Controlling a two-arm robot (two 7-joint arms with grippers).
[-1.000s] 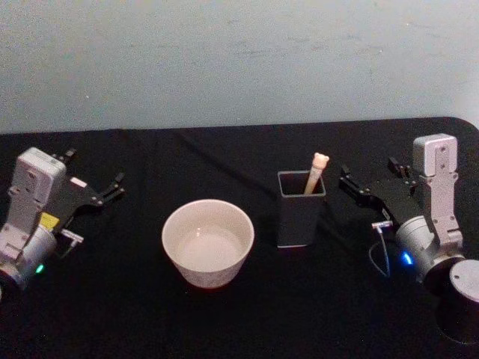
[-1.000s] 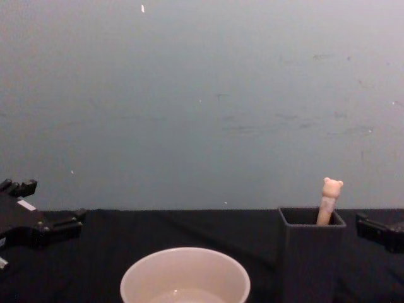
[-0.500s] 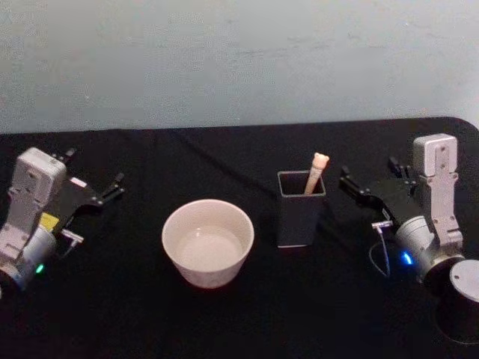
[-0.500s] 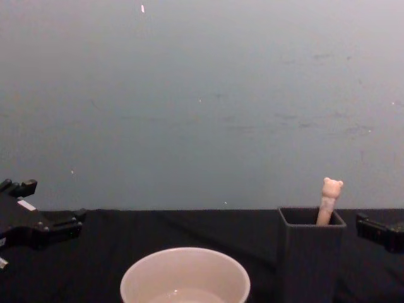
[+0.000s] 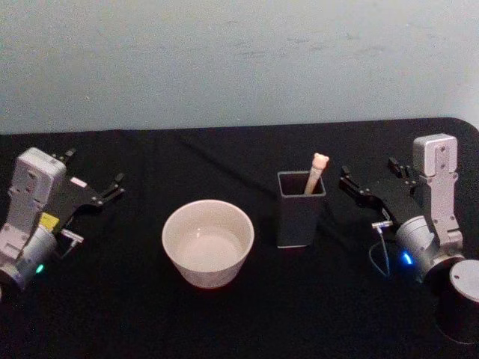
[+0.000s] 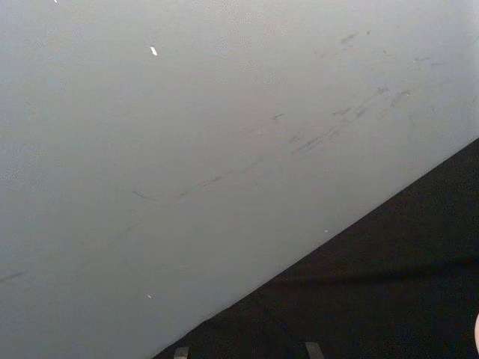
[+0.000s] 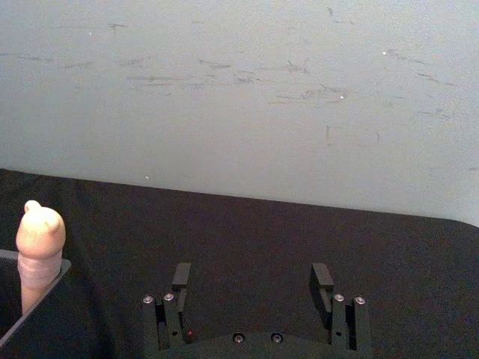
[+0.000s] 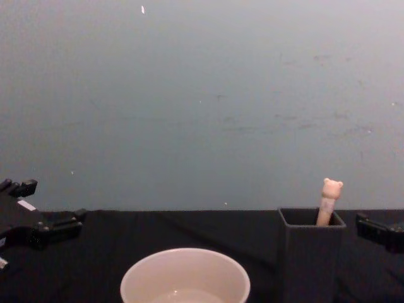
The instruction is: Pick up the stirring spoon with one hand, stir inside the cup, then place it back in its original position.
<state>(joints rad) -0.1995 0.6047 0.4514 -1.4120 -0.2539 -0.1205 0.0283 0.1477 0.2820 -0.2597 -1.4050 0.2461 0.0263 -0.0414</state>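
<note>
The stirring spoon [image 5: 317, 170] stands in a dark grey square holder [image 5: 300, 213] right of centre; its cream handle and bear head [image 8: 331, 187] stick up above the rim, and its bowl is hidden inside. The wide cream-white cup [image 5: 208, 241] sits to the left of the holder, also low in the chest view [image 8: 185, 278]. My right gripper [image 5: 346, 179] hovers open just right of the holder, nothing between its fingers [image 7: 322, 276]; the bear head [image 7: 40, 238] is beside it. My left gripper [image 5: 114, 187] rests open at the far left, well apart from the cup.
A black cloth covers the table [image 5: 224, 321]; its far edge meets a pale grey-blue wall [image 5: 239, 60]. The table's rounded corner [image 5: 465, 124] lies behind the right arm. Open cloth lies between the cup and the left arm.
</note>
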